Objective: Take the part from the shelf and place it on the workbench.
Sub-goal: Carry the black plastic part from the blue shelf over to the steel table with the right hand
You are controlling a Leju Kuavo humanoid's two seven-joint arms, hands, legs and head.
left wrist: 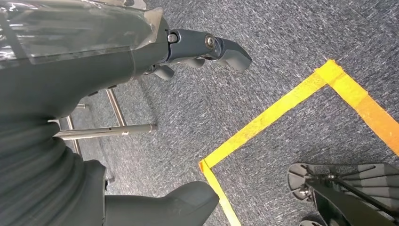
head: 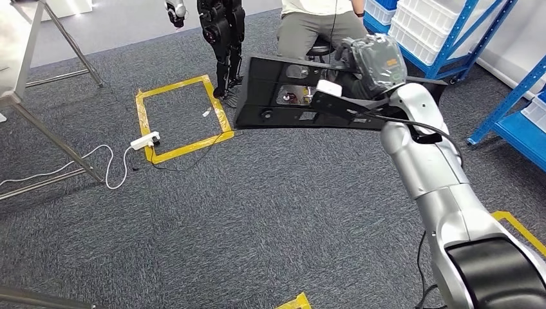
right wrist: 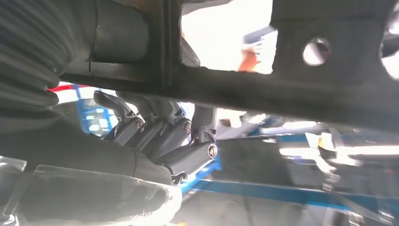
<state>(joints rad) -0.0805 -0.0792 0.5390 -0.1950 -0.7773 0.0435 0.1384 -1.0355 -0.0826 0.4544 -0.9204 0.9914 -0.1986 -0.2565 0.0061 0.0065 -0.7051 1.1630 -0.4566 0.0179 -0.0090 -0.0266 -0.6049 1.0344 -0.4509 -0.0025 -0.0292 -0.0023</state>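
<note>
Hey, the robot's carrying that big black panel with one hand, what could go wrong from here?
The right hand holds the long black part near one end only, so the free end could sag or twist out of the grip. A seated person and another robot's legs are close behind the part; a swing might hit them. The power strip and its cable lie on the carpet, a possible trip hazard.

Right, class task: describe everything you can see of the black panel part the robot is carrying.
The black panel part is a long, flat, plastic-looking piece with round holes, cut-out windows and small labels on its face. It is held off the grey carpet, roughly level and slightly tilted, in front of a seated person. The right hand grips its right end; in the right wrist view the fingers curl under its edge. Nothing else visibly touches it.
</note>
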